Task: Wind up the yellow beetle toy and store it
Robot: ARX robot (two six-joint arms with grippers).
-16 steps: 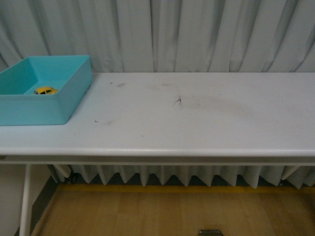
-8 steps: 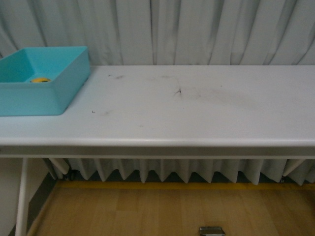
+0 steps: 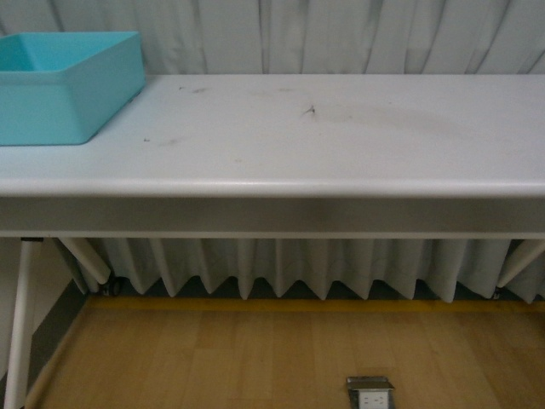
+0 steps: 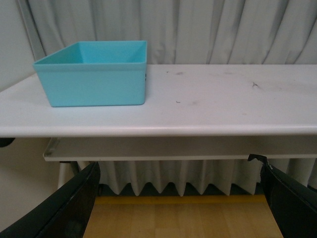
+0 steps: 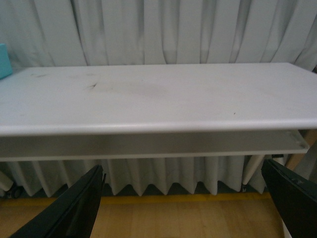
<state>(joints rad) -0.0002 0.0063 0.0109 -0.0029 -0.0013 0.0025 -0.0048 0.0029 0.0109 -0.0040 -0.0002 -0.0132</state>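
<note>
The yellow beetle toy is hidden in every view. A teal bin [image 3: 64,85] stands on the white table [image 3: 324,145] at the far left, and its near wall blocks any sight of the floor inside. The left wrist view shows the same bin [image 4: 96,77] from low in front, with only its walls showing. My left gripper [image 4: 178,208] is open below the table edge, over the floor, with nothing between its dark fingers [image 4: 74,208]. Just as low and in front of the table, my right gripper [image 5: 183,208] is open and holds nothing. Neither arm appears in the front view.
Grey curtains [image 3: 341,34] hang behind the table and below it. A white table leg [image 3: 19,324] stands at the left. A wooden floor [image 3: 255,358] with a metal outlet plate [image 3: 370,394] lies below. A sliver of the teal bin [image 5: 4,60] shows in the right wrist view.
The front view has sunk lower: table and bin have slid up the picture and more floor shows. The yellow toy seen inside the bin earlier is now behind the bin's wall.
</note>
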